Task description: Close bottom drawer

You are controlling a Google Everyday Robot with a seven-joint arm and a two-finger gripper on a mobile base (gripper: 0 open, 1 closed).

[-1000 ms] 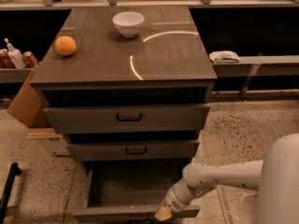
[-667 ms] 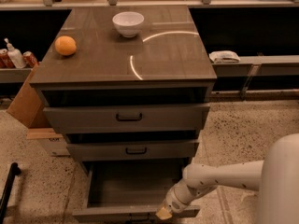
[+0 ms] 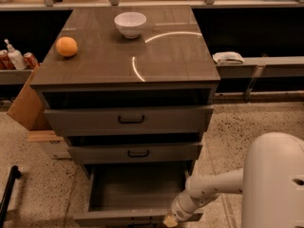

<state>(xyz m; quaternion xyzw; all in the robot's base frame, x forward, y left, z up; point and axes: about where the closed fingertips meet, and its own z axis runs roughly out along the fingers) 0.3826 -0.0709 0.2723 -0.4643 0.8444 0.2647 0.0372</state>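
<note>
A wooden cabinet (image 3: 142,61) with three drawers stands on a speckled floor, seen from above and in front by the one camera. The bottom drawer (image 3: 137,188) is pulled well out, its dim inside bare to the lens. Its front panel runs along the lower edge of the frame, where its lower part is cut off and its handle cannot be made out.

The gripper (image 3: 172,219) sits low at the right end of that front panel, at the drawer's outer corner. It appears to touch the panel, though contact is not certain. Only its pale tip shows. The rounded wrist of the white arm (image 3: 213,186) covers the rest, so it cannot be told whether it is released or clenched. The arm reaches in from the robot's white body (image 3: 278,179), which fills the lower right corner and is itself cut off.

Above, the middle drawer (image 3: 135,152) and top drawer (image 3: 128,119) each stand slightly out, with a dark gap over each. An orange (image 3: 66,46) and a white bowl (image 3: 130,23) rest well apart on the cabinet top. A cardboard box (image 3: 26,103) is partly hidden behind the cabinet's left side.
</note>
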